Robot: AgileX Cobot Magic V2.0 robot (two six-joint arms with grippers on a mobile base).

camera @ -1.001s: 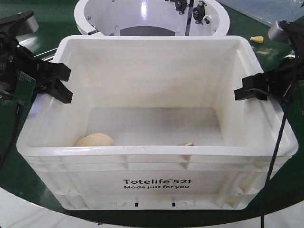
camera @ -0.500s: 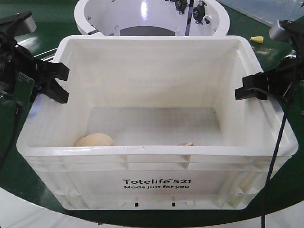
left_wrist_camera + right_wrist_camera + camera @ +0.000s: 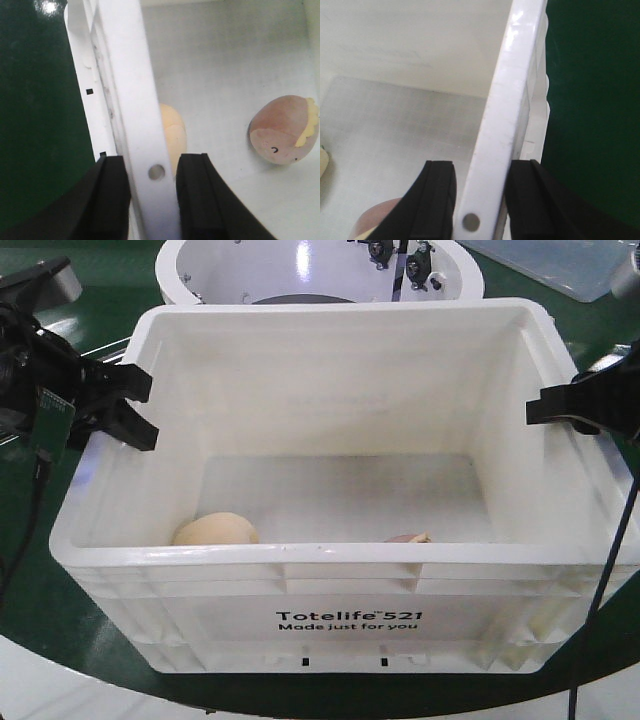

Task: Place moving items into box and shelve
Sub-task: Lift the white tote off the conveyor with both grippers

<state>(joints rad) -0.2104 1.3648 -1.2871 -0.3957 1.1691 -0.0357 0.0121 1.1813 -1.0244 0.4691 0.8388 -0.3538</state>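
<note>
Your left gripper (image 3: 152, 161) is clamped on the left rim of the box (image 3: 345, 620), one finger inside the wall and one outside. Your right gripper (image 3: 480, 167) grips the right rim the same way. Both toys lie on the box floor along the printed front wall. The pale yellow toy (image 3: 215, 530) is in the front-left corner, against the left wall. The pinkish-red toy (image 3: 282, 130) lies apart from it, just right of the middle.
</note>
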